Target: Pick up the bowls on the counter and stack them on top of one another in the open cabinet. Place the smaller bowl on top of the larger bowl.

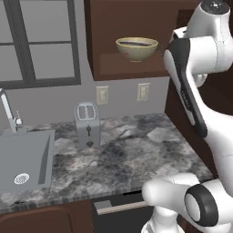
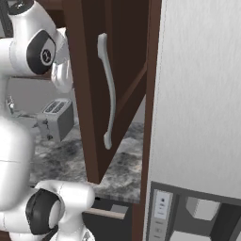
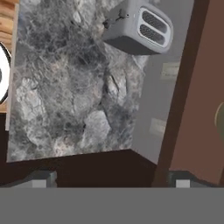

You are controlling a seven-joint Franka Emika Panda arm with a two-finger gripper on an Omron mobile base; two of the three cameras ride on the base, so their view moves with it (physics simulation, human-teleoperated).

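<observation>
The larger bowl point(image 1: 136, 51), mustard yellow-tan, stands upright on the shelf of the open cabinet point(image 1: 119, 68). A thin pale rim line shows inside its dark hollow; I cannot tell whether that is the smaller bowl. In the hand view a sliver of the larger bowl point(image 3: 220, 117) peeks past the cabinet's brown side point(image 3: 199, 87). My gripper point(image 3: 112, 180) is open, its fingertips point(image 3: 41, 180) wide apart with nothing between them. It looks down along the cabinet at the counter point(image 3: 61, 87). No bowl lies on the counter point(image 1: 136, 154) where it shows.
A grey toaster point(image 1: 87, 124) stands at the back of the counter, left of the cabinet. A steel sink point(image 1: 25, 159) with a faucet is at the far left. The cabinet's open door point(image 2: 110, 89) hangs out over the counter beside a tall pale panel point(image 2: 197, 94).
</observation>
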